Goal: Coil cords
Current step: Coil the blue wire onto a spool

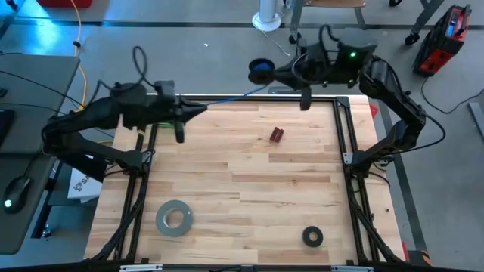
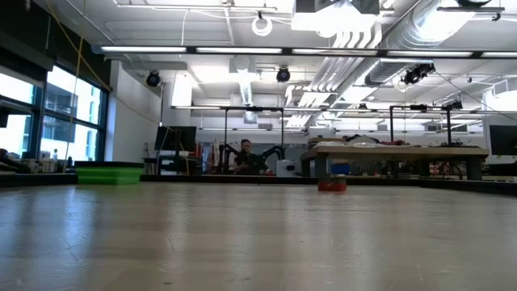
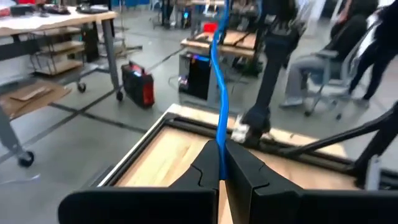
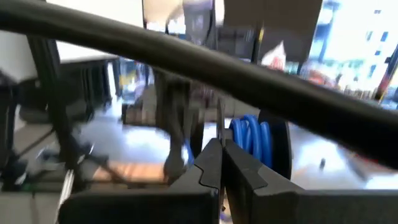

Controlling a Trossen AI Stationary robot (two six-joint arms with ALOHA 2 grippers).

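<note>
The blue cord [image 1: 231, 98] runs through the air along the table's far edge [image 1: 257, 99], from my left gripper [image 1: 203, 109] to a small coil [image 1: 261, 72] at my right gripper [image 1: 274, 75]. My left gripper is over the far left corner, points toward the right and is shut on the cord [image 3: 217, 74]. My right gripper is past the far edge, points left and is shut, with the coil's blue loops [image 4: 251, 135] right beyond its fingertips. The low view shows neither gripper nor the cord. My left gripper pinches a single strand of the cord [image 3: 219, 144] between its two fingertips, roughly level and coming from the table's left. The strand leads nearly straight from the fingertips to the other arm, lifted clear of the table. My right gripper is shut at the coil [image 4: 244, 138], level and coming from the right. The coil hangs off the table at its fingertips. The fingers grip the thin black rim of the coil's spool.
A small red-brown block [image 1: 277, 134] lies on the wooden table toward the far side. A grey tape roll [image 1: 174, 217] and a black tape ring [image 1: 312, 236] lie near the front edge. A black frame [image 1: 344, 128] runs along the table's sides.
</note>
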